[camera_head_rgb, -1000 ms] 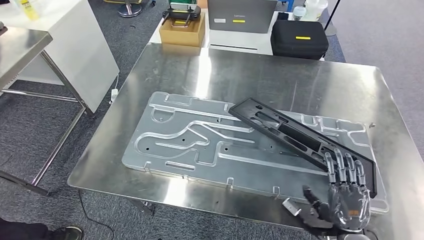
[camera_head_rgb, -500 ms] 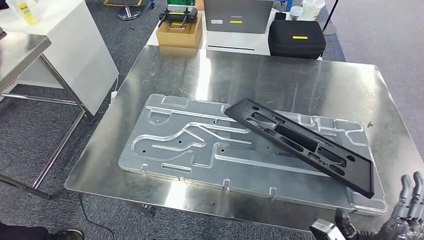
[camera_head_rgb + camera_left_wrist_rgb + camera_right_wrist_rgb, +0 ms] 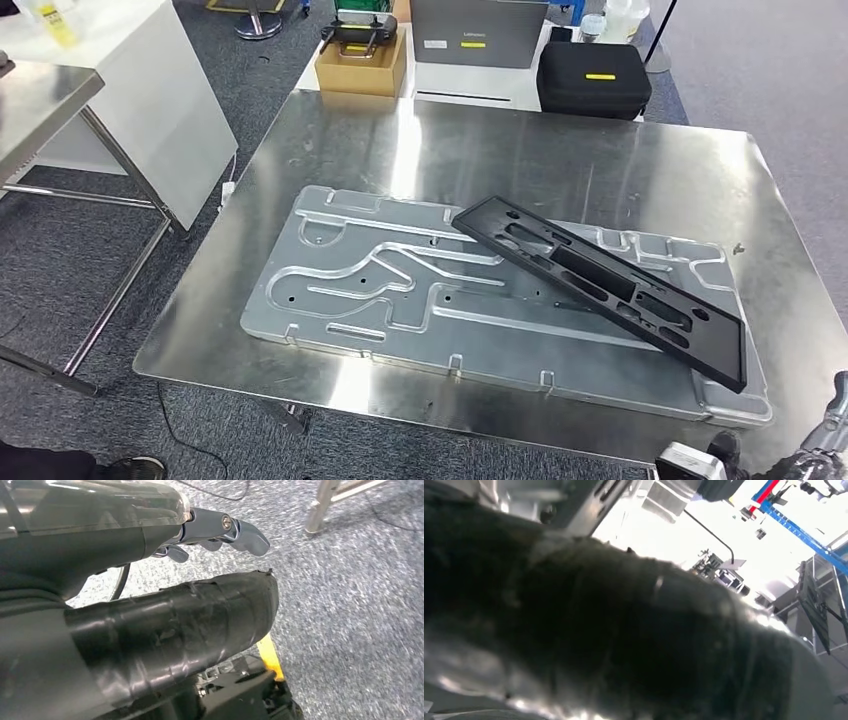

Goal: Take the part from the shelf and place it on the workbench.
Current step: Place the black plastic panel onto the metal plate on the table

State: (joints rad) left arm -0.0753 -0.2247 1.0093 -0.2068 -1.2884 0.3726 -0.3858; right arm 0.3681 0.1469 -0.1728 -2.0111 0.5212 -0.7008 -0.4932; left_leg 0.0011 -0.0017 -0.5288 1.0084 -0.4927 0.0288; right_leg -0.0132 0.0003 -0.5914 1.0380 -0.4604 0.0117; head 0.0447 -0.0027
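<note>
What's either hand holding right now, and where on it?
Nothing. The black part lies free on the grooved metal plate; right hand is off it, left hand hangs empty.

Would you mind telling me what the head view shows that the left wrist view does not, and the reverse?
Head view alone: the black part lying slantwise on the grooved metal plate atop the steel workbench, and the right hand at the picture's lower right corner, apart from the part. Left wrist view alone: the left hand hanging over the floor, holding nothing. Both share the grey carpet.
</note>
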